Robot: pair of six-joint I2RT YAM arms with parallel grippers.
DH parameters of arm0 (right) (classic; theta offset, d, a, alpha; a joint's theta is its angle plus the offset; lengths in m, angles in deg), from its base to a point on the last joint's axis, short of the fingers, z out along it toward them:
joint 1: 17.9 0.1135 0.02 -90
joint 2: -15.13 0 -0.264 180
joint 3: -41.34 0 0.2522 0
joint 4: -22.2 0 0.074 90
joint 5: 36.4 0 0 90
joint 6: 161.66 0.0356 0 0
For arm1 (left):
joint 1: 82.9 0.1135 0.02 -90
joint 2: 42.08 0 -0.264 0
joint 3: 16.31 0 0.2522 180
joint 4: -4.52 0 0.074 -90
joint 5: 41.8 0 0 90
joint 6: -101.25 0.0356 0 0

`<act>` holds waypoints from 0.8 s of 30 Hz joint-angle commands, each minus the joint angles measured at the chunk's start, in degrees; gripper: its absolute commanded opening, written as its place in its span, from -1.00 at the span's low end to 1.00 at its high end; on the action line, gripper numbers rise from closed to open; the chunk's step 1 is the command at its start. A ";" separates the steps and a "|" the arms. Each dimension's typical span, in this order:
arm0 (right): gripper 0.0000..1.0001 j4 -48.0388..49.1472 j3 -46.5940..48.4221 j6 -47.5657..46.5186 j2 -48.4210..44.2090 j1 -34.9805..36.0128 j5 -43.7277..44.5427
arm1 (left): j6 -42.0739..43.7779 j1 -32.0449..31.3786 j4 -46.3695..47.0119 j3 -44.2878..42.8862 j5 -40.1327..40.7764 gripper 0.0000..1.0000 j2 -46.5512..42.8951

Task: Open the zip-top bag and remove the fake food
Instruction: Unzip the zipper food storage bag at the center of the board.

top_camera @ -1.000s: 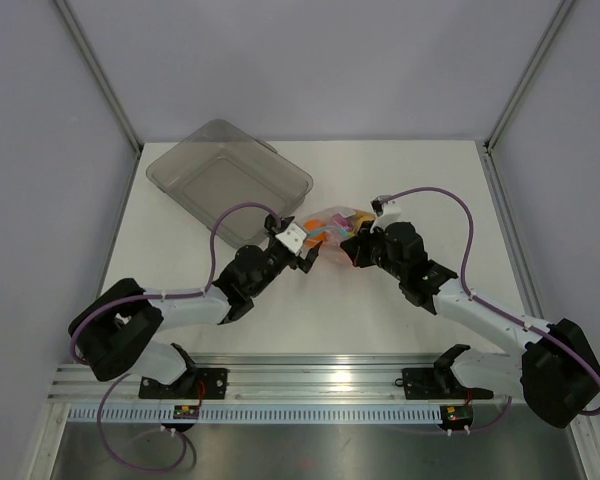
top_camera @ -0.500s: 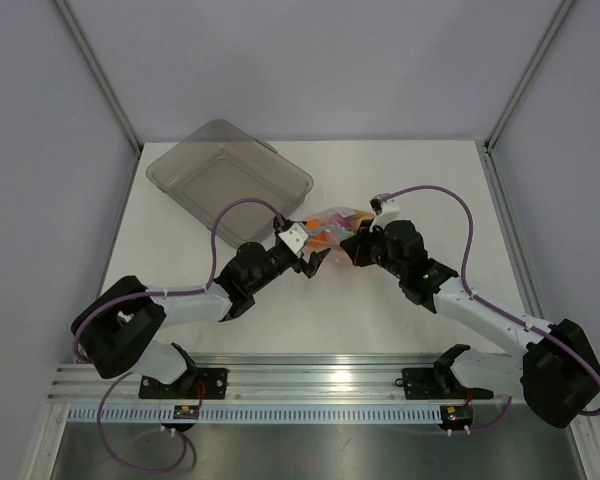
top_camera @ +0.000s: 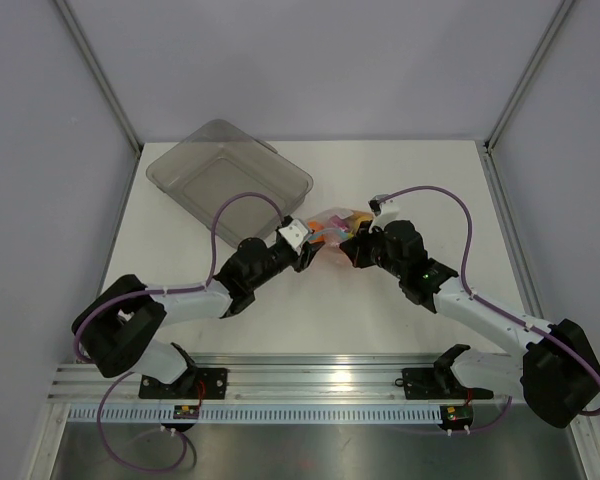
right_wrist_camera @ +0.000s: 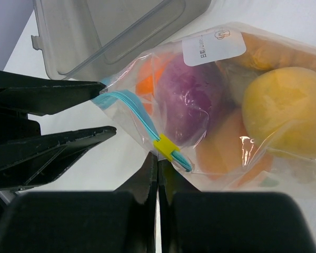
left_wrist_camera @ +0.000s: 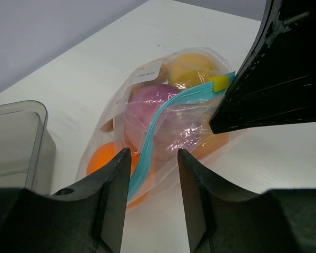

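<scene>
The zip-top bag lies on the white counter, between the two arms and just beside the near corner of the grey tray. It is not opened yet, and the toy food is all inside: a purple piece, a yellow ball and some orange pieces press against the clear film.

The jaws of the right arm are pressed together at the yellow slider, and the edge of the bag seems to be pinched between them. The jaws of the left arm stand apart, one on each side of the other end of the blue zip strip, without a grip on it.

I judge the bag to be light, soft and slippery. The film will crumple and slide on the counter if it is pushed, and the round pieces inside will roll and change its shape. The strip is the stiffest part, so the best hold is there: one arm keeps the film next to the strip, the other takes the slider. A pinch on the loose film alone could slip off.
</scene>
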 commanded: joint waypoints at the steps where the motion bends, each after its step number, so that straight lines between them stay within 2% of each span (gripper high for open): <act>1: -1.00 0.95 3.13 -1.10 -0.54 0.75 -0.53 | -0.09 0.25 1.70 -2.61 -3.25 -0.18 0.05; 2: -1.00 0.95 3.21 -1.10 -0.54 0.66 -0.53 | -0.09 0.25 1.53 -2.53 -3.16 -0.22 0.05; 7: -0.82 0.87 3.21 -1.10 -0.81 0.75 -0.09 | 0.17 0.25 0.91 -2.62 -2.02 -0.72 -0.04; 11: -0.79 0.87 3.13 -1.01 -0.89 0.75 0.00 | 0.09 0.25 0.56 -2.70 -1.49 -0.89 -0.04; 13: -0.78 1.04 3.13 -1.10 -0.98 0.75 -0.18 | 0.00 0.25 0.03 -2.97 -1.66 -0.91 -0.04; 14: -0.77 0.96 3.13 -1.10 -1.07 0.75 -0.18 | 0.08 0.25 -0.14 -2.97 -1.75 -1.00 0.05; 16: -0.72 0.78 3.21 -1.19 -1.16 0.75 0.00 | 0.00 0.25 -0.58 -3.14 -1.49 -1.00 0.05; 17: -0.56 0.69 3.30 -1.19 -1.25 0.75 0.08 | 0.00 0.25 -0.76 -3.23 -1.49 -1.00 -0.03; 20: -0.48 0.52 3.21 -1.36 -1.86 0.75 0.78 | -0.27 0.17 -0.85 -3.06 -0.87 -1.00 -0.47; 21: -0.37 0.25 3.21 -1.63 -1.95 0.75 1.31 | -0.35 0.25 -0.76 -2.88 -0.26 -1.00 -0.65; 24: -0.21 -0.10 3.04 -2.50 -3.44 0.75 2.10 | -0.79 0.25 -0.32 -2.27 0.97 -1.00 -1.79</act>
